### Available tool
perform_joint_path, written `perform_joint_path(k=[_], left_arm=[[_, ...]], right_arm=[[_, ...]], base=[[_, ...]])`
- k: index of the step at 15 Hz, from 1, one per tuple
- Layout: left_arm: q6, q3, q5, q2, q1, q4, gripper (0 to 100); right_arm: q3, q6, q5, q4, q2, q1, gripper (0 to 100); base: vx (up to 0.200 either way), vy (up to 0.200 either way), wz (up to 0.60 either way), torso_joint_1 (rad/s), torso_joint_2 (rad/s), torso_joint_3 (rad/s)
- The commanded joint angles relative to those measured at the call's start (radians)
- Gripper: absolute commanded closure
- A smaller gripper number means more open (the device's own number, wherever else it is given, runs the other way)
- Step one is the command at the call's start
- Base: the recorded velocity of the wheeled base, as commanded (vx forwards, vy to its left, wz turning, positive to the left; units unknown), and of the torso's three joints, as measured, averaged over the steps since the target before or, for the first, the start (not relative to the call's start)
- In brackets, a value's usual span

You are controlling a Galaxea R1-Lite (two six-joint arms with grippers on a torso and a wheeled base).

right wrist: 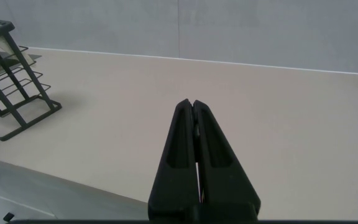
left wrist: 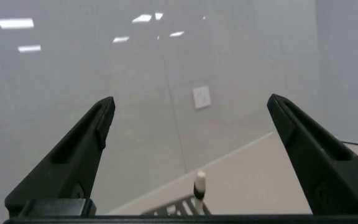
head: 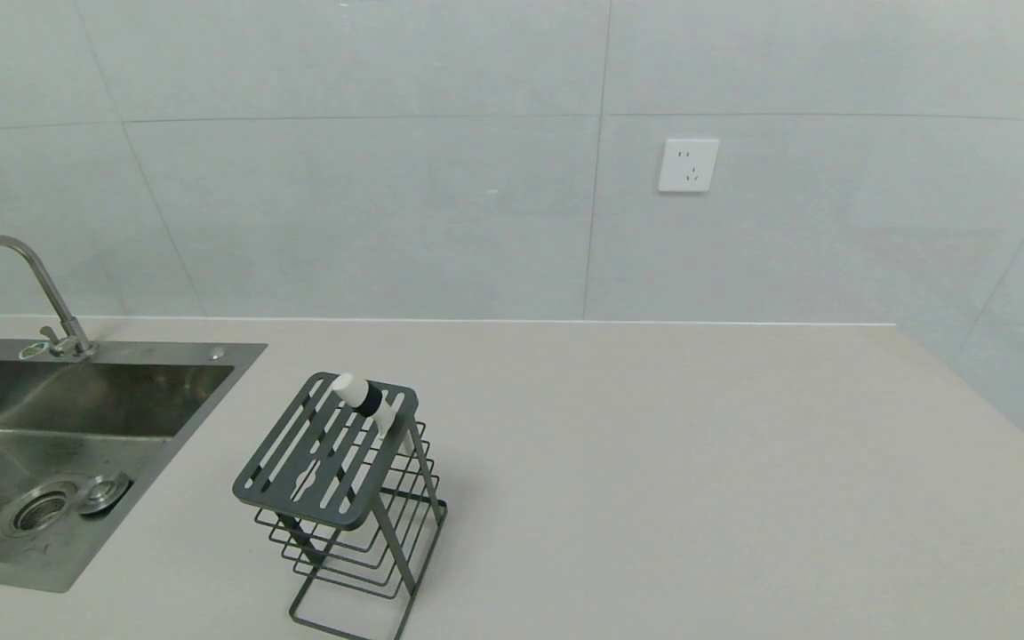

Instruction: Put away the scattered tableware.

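Note:
A dark grey slotted rack [head: 325,444] stands on the beige countertop [head: 654,462], just right of the sink. A utensil with a white and black handle [head: 359,393] sticks up out of a slot at the rack's far corner. My left gripper [left wrist: 190,99] is open with its fingers wide apart and nothing between them; beyond it I see the white handle [left wrist: 199,185] and the rack's top [left wrist: 173,210]. My right gripper [right wrist: 192,104] is shut, hanging over bare countertop, with the rack [right wrist: 11,81] some way off to its side.
A steel sink [head: 165,351] with a curved faucet [head: 23,267] and a drain plug [head: 103,491] is set into the counter at the left. A wall socket [head: 688,164] sits on the tiled back wall. The counter's right edge runs diagonally at the far right.

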Motion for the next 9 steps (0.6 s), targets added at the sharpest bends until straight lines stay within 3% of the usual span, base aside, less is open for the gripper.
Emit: perform_joint_path(k=[1, 4, 6, 9], left_arm=[[-0.016, -0.008, 0.008, -0.286, 0.047, 0.270, 0], [-0.036, 0.001, 0.067, -0.410, 0.102, 0.478, 0], [-0.040, 0.024, 0.088, -0.469, 0.127, 0.547, 0], [-0.026, 0.108, 0.180, -0.478, 0.133, 0.599, 0]], right_arm=[[0.000, 0.000, 0.001, 0.000, 0.002, 0.000, 100], [0.000, 0.000, 0.001, 0.000, 0.002, 0.000, 100], [0.000, 0.002, 0.001, 0.000, 0.002, 0.000, 100], [0.000, 0.000, -0.002, 0.000, 0.002, 0.000, 100]], base=[[0.000, 0.000, 0.00, 0.000, 0.00, 0.000], [0.000, 0.000, 0.00, 0.000, 0.00, 0.000], [0.000, 0.000, 0.00, 0.000, 0.00, 0.000], [0.000, 0.000, 0.00, 0.000, 0.00, 0.000]])
